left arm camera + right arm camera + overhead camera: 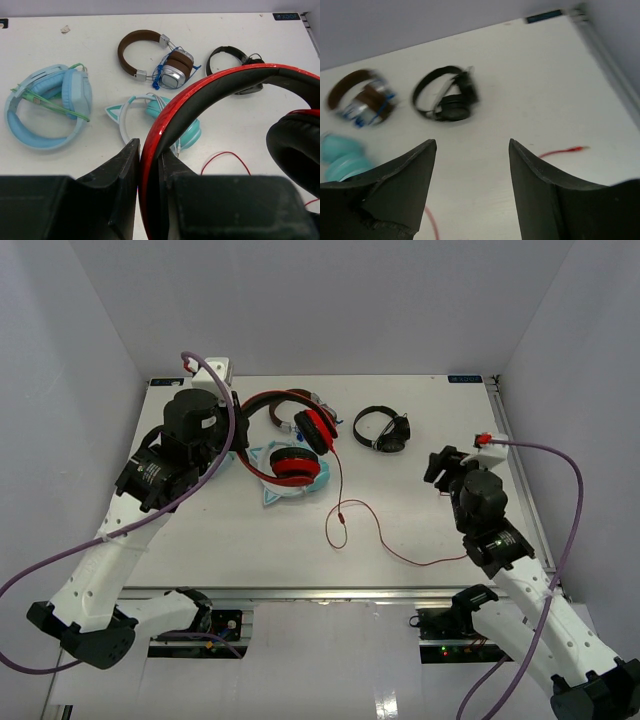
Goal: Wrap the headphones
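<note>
Above the desk [250, 540] the headphones [295, 466] hang left of centre, the left fingers [125, 170] clenched on their headband. The cable [340, 480] trails rightward across the desk toward the right arm, so its loose length lies nearer the right fingers [415, 165], which are released and empty. The top view shows that whole run, while only the right wrist view shows the plug [572, 148] lying beyond and to the right of those fingers.

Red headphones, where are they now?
Left of centre in the top view, the red headphones are clamped by the headband in the left fingers, over the teal cat-ear headphones.
</note>
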`<act>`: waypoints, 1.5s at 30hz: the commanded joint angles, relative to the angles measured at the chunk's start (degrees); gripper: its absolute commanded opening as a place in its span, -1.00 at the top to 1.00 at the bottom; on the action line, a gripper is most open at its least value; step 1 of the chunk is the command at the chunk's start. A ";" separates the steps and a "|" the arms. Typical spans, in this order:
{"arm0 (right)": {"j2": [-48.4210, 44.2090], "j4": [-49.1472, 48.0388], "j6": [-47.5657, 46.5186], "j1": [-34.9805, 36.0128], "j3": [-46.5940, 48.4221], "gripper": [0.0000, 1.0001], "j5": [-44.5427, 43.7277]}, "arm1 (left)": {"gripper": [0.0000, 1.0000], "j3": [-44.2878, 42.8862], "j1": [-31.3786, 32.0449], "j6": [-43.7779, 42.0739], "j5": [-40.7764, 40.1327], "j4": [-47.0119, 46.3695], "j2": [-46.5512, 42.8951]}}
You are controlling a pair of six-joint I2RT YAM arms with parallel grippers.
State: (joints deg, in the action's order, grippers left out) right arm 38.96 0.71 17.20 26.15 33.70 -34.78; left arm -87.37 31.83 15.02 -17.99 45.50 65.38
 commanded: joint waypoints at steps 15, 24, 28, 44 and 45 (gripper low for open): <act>-1.74 -29.14 -12.19 11.57 -10.81 -0.59 70.28 | 1.00 0.27 -0.10 7.98 9.37 -8.79 -3.59; 1.56 -40.41 -14.83 15.51 -16.55 -0.59 68.61 | 1.00 -5.70 -0.02 9.68 10.60 -6.65 -2.44; 5.84 -46.83 -14.40 16.01 -17.01 -0.55 69.20 | 1.00 -6.57 -0.10 10.19 10.76 -6.30 -2.96; 10.38 -54.50 -16.83 16.74 -18.79 -0.42 61.86 | 1.00 -5.13 -0.02 12.84 15.32 -5.84 -5.84; 9.90 -53.85 -16.93 16.74 -18.81 -0.42 61.65 | 1.00 -4.85 -0.05 12.91 15.18 -5.91 -5.94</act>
State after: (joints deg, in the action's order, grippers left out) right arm 51.76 -50.77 2.65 42.51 15.88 30.25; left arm -91.39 31.77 25.57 -3.43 42.03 61.81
